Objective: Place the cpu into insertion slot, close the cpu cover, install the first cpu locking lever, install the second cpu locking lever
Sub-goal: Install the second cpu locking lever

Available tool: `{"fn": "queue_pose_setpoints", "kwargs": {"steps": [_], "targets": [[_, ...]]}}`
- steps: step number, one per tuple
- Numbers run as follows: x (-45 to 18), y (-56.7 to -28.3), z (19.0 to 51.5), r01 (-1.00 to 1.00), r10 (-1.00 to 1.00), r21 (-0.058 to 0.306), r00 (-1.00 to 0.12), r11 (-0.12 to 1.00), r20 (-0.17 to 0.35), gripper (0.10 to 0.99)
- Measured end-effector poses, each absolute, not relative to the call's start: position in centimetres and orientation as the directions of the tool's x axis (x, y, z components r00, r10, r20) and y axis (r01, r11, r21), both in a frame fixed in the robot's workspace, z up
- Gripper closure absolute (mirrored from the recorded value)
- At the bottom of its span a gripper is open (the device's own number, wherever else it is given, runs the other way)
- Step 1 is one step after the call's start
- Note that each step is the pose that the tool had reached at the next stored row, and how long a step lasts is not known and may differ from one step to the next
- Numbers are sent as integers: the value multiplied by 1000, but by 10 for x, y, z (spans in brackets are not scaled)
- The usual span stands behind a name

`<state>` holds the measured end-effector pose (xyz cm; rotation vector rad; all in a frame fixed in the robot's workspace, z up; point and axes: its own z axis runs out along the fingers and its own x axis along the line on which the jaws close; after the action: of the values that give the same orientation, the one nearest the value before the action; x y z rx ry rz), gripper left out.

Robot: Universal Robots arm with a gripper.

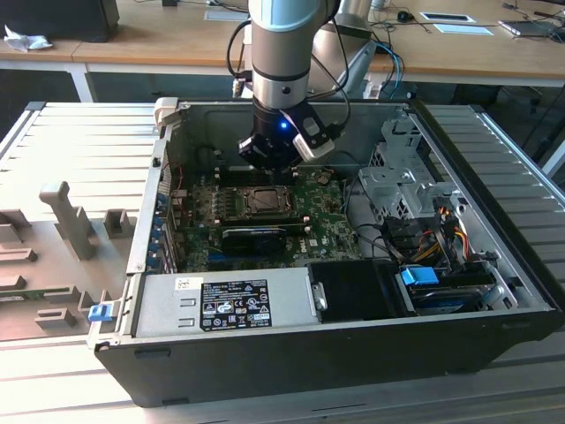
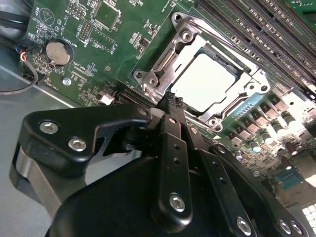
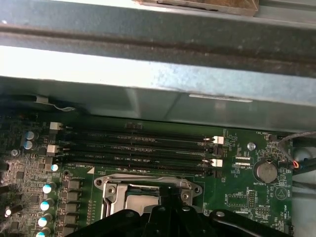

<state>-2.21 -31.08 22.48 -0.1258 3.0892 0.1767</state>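
**Chip seated, cover down, levers in question**

Black gripper (image 2: 170, 106) linkages crowd the foreground of the second wrist view, their tip hovering just beside the near edge of the insertion slot (image 2: 207, 79). The jaws are pressed together; the fingertips overlap in that view and nothing shows pinched between them.

Beyond the tip, the cpu (image 2: 202, 81) lies flat in the slot, its pale metal top showing through the cut-out of the cpu cover (image 2: 168, 61), which appears to lie down around it as a silver frame. So the placing looks finished and the cover looks closed; my judgement is that the work stands at the locking levers. Their position I cannot make out with any certainty.

In the exterior view the arm hangs upright inside the open computer case (image 1: 494, 256), the gripper just above the socket on the green motherboard (image 1: 327, 225).

A lever move would call for a low, sideways approach along the socket rim, clear of the memory slots (image 3: 138, 145) close alongside.
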Motion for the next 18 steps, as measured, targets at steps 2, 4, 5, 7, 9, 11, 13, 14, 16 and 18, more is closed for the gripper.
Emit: {"fn": "queue_pose_setpoints", "kwargs": {"steps": [2,4,5,7,9,11,13,14,16,18], "targets": [[-22,-311,227,-84,-78,112,-996,990,-49,980],[-22,-311,228,-84,-78,112,-996,990,-49,980],[-22,-311,228,-84,-78,112,-996,990,-49,980],[-22,-311,229,-84,-78,112,-996,990,-50,980],[-22,-311,229,-84,-78,112,-996,990,-49,980],[-22,-311,229,-84,-78,112,-996,990,-49,980],[-22,-312,229,-84,-78,112,-996,990,-49,980],[-22,-312,229,-83,-78,112,-996,990,-49,980],[-22,-313,229,-83,-78,112,-996,990,-49,980],[-22,-314,229,-83,-78,112,-996,990,-49,980]]}}
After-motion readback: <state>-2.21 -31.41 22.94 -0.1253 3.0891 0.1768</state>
